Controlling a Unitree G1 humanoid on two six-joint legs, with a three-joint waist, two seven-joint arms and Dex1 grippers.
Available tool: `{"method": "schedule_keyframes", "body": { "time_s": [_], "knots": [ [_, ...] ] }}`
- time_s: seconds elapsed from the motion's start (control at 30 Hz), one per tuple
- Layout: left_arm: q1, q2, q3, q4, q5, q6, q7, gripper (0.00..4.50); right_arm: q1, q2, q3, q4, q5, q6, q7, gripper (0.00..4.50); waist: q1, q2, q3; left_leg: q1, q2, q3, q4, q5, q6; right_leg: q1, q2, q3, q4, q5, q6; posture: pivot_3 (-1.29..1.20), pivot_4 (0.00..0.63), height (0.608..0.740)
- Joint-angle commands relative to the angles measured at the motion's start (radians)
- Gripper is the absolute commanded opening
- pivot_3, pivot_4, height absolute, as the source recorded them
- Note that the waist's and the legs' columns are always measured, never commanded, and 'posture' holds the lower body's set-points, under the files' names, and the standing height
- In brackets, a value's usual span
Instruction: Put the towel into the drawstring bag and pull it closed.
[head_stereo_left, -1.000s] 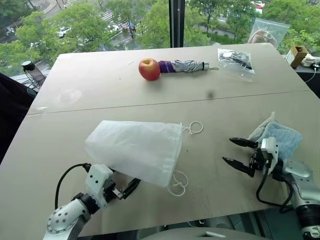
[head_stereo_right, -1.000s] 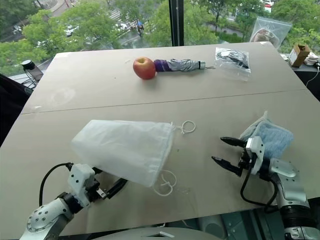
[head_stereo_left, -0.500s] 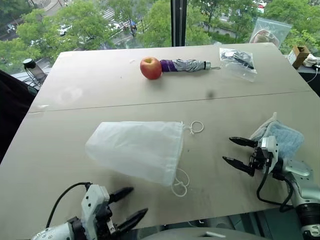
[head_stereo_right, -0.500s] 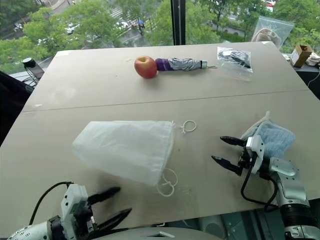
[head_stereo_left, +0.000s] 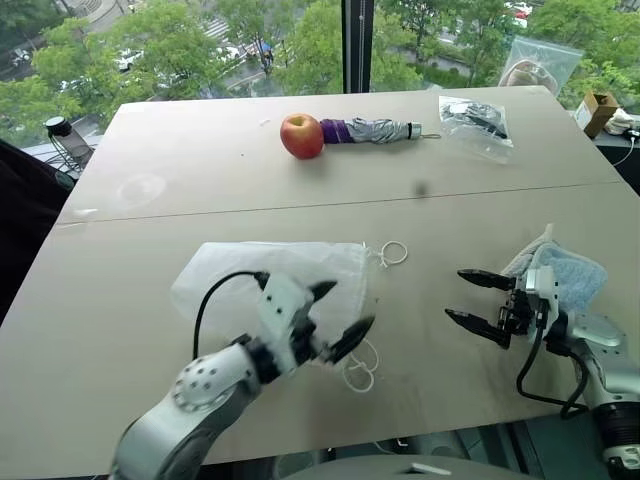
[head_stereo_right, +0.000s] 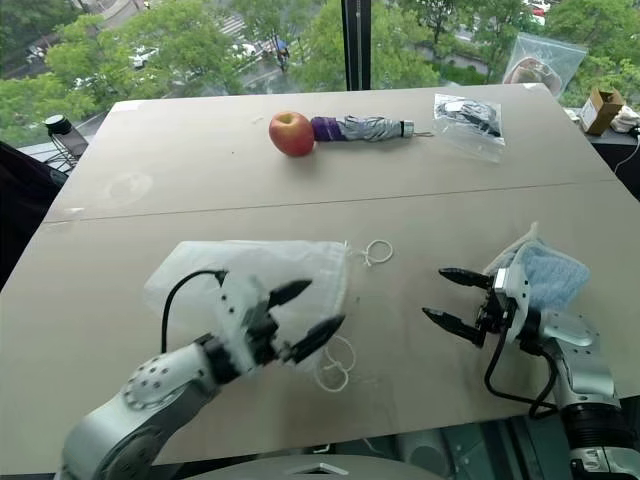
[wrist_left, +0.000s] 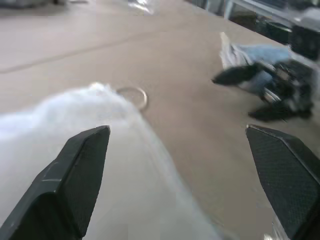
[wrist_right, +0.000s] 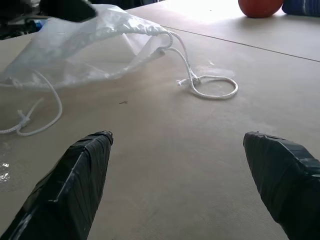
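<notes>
The white translucent drawstring bag (head_stereo_left: 215, 275) lies flat on the table, its mouth toward the right, with one cord loop (head_stereo_left: 393, 253) at the far corner and another (head_stereo_left: 358, 374) at the near corner. My left gripper (head_stereo_left: 340, 313) hovers open over the mouth end, nothing between its fingers. The light-blue towel (head_stereo_left: 575, 275) lies crumpled at the right, just behind my right gripper (head_stereo_left: 457, 295), which is open and empty and points left toward the bag. The left wrist view shows the bag (wrist_left: 75, 145), the towel (wrist_left: 255, 52) and the right gripper (wrist_left: 232, 98).
An apple (head_stereo_left: 301, 136) and a folded purple-grey umbrella (head_stereo_left: 372, 130) lie at the far side. A clear zip bag (head_stereo_left: 476, 120) sits far right, with a small box (head_stereo_left: 597, 108) beyond the table. Bare tabletop separates the bag from the right gripper.
My left gripper has come up from the table's front edge and swung right, over the bag's mouth end. The bag lies flat. The right gripper has kept still.
</notes>
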Motion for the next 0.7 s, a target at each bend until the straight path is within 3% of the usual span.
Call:
{"method": "schedule_keyframes", "body": {
  "time_s": [0.03,0.23,0.43,0.57,0.7],
  "knots": [
    [-0.095,-0.033,-0.078,-0.016,0.063,0.090,0.092,4.47,0.007,-0.009,-0.023,-0.049,0.021,0.005,-0.002,4.50,-0.003,0.000,0.000,0.001,0.000,0.000,0.000,0.000,0.000,0.000,0.000,0.000,0.001,0.000,0.000,0.00,0.150,0.740],
    [-0.362,-0.071,-0.265,0.033,0.167,0.357,0.186,4.47,0.018,-0.034,-0.032,-0.079,0.040,0.042,0.007,4.50,0.001,0.000,0.000,0.001,-0.001,-0.002,0.003,0.000,0.000,0.000,0.003,0.001,0.005,-0.002,-0.003,0.00,0.150,0.740],
    [-0.517,-0.115,-0.368,-0.071,0.259,0.694,0.335,4.47,0.059,-0.058,-0.039,-0.121,0.056,0.071,0.010,4.50,-0.003,-0.001,0.001,0.000,0.000,-0.002,0.005,0.000,0.000,0.000,0.003,0.002,0.006,-0.002,-0.002,0.00,0.150,0.740],
    [-0.579,-0.117,-0.405,-0.103,0.309,0.898,0.409,4.47,0.046,-0.060,-0.032,-0.114,0.049,0.081,0.016,4.50,-0.003,-0.001,0.001,0.001,0.000,-0.003,0.006,0.000,0.000,0.000,0.003,0.002,0.007,-0.002,-0.002,0.00,0.150,0.740],
    [-0.550,-0.104,-0.411,-0.049,0.338,0.927,0.437,4.47,-0.015,-0.052,-0.029,-0.080,0.034,0.087,-0.004,4.50,-0.006,-0.001,0.001,0.001,0.000,-0.002,0.006,0.000,0.000,0.000,0.004,0.003,0.007,-0.002,-0.002,0.00,0.150,0.740]
  ]
}}
